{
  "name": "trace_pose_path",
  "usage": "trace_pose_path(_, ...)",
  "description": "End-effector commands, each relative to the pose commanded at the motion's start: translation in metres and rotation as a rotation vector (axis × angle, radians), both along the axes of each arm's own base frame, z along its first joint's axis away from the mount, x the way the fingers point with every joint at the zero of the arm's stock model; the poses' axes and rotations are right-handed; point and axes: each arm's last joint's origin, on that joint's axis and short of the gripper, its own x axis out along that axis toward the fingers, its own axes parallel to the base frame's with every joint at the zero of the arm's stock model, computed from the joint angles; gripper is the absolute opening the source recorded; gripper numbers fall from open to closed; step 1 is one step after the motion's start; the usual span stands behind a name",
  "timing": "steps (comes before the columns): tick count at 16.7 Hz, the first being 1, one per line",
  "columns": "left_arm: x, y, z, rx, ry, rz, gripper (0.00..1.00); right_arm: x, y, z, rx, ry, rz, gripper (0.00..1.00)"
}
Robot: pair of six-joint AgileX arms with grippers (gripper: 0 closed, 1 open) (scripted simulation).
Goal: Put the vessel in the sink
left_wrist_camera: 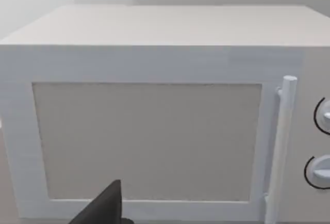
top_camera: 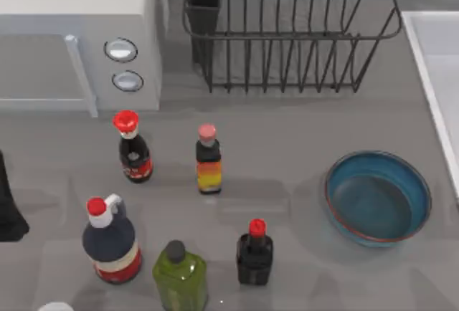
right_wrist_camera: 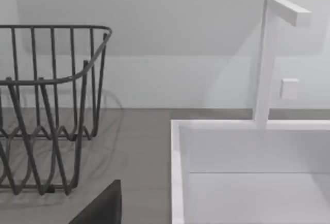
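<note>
The vessel (top_camera: 378, 196), a wide blue bowl with a thin reddish-brown rim, sits upright and empty on the grey counter at the right. The sink (top_camera: 436, 53) lies behind it along the right edge, its pale rim (right_wrist_camera: 178, 172) and white tap (right_wrist_camera: 267, 59) close in the right wrist view. My left gripper (top_camera: 8, 207) is parked at the far left edge, far from the bowl, facing the microwave (left_wrist_camera: 149, 131). A dark part of my right gripper (right_wrist_camera: 100, 206) looks towards the sink and holds nothing that I can see.
A white microwave (top_camera: 79, 39) fills the back left. A black wire dish rack (top_camera: 287, 31) stands at the back middle, left of the sink. Several bottles stand left of the bowl, among them a green one (top_camera: 179, 275) and a red-capped dark one (top_camera: 254, 252).
</note>
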Motion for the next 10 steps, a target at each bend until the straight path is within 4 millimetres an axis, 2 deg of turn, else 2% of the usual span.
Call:
trace_pose_path(3, 0.0, 0.0, 0.0, 0.0, 0.0, 0.0, 1.0, 0.0, 0.0, 0.002, 0.002, 0.01, 0.003, 1.0)
trace_pose_path(5, 0.0, 0.0, 0.0, 0.0, 0.0, 0.0, 1.0, 0.0, 0.002, 0.011, 0.014, 0.055, 0.016, 1.0)
trace_pose_path(10, 0.0, 0.0, 0.0, 0.0, 0.0, 0.0, 1.0, 0.015, 0.008, 0.059, 0.059, 0.32, 0.05, 1.0)
